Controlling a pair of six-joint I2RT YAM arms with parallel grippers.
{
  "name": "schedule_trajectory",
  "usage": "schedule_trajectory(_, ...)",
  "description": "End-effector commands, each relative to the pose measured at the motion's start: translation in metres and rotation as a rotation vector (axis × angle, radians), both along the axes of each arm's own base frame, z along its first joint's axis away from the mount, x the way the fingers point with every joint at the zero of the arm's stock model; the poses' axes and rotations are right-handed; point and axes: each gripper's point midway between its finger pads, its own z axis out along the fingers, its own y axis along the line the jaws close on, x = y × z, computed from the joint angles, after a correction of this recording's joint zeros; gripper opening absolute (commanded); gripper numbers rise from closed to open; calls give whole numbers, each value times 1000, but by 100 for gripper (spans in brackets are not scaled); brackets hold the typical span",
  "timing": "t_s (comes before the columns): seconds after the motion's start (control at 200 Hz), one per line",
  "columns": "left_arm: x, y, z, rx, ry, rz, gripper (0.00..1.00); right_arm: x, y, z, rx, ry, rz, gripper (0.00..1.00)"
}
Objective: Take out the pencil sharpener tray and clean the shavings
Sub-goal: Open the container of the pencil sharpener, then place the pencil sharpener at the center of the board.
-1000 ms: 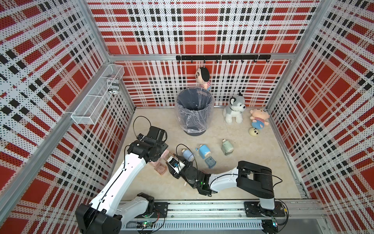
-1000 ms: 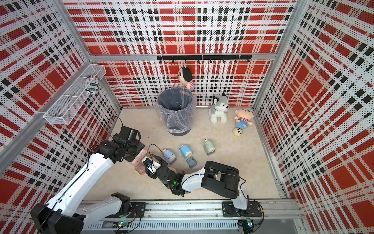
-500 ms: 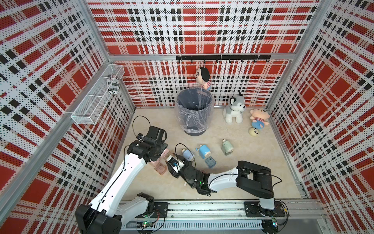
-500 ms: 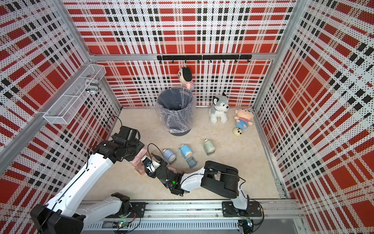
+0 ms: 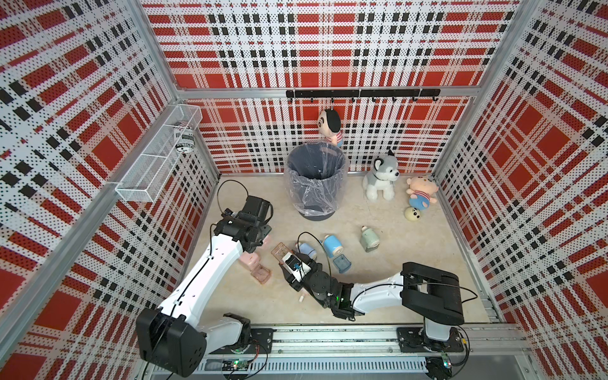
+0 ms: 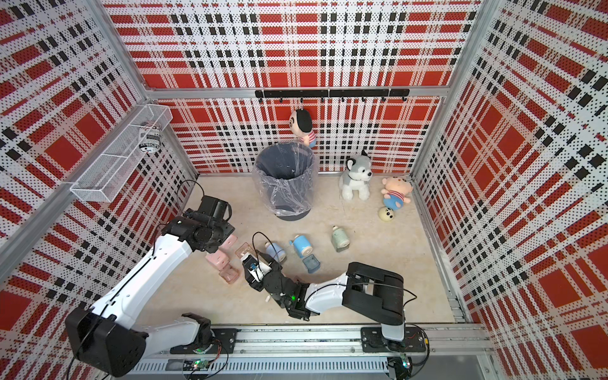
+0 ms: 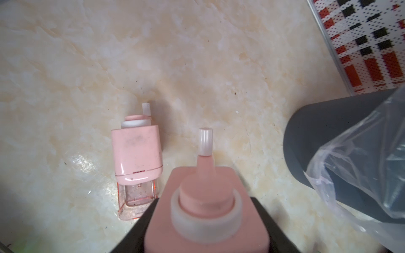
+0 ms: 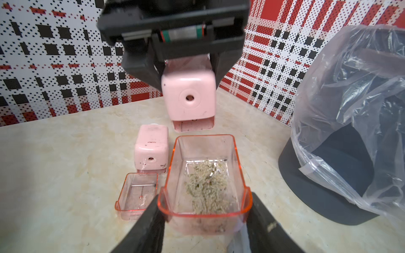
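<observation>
My left gripper [image 7: 206,230] is shut on a pink pencil sharpener [image 8: 189,98], held tilted above the floor near the left wall [image 5: 267,237]. Its tray slot faces my right gripper [image 8: 205,210]. That gripper is shut on the sharpener's clear pink tray [image 8: 205,175], which is out of the slot, just in front of it. Grey-brown shavings [image 8: 206,188] lie in the tray. In both top views the tray [image 5: 280,252] [image 6: 243,250] shows ahead of the right wrist. The lined grey trash bin [image 5: 316,181] [image 8: 350,131] stands farther back.
A second pink sharpener [image 8: 151,151] lies on the floor with an empty clear tray [image 8: 138,192] by it. Two blue sharpeners [image 5: 330,245] [image 5: 306,251], a blue tray [image 5: 341,264] and a green sharpener [image 5: 369,239] lie mid-floor. Plush toys [image 5: 381,177] sit at the back right.
</observation>
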Motion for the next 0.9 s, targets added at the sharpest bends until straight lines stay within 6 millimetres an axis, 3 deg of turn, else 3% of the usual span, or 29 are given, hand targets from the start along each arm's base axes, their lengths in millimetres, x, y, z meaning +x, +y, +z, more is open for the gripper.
schedule_trajectory(0.0,12,6,-11,58,22,4,22,-3,-11,14,48,28,-18,51)
schedule_trajectory(0.581,44,-3,-107,103,150,-48,31,6,-21,18,41,65,-67,53)
schedule_trajectory(0.807,51,-2,-123,146,182,-76,33,10,-25,14,49,107,-62,53)
schedule_trajectory(0.897,49,-1,-124,146,183,-72,41,11,-27,13,57,122,-55,53)
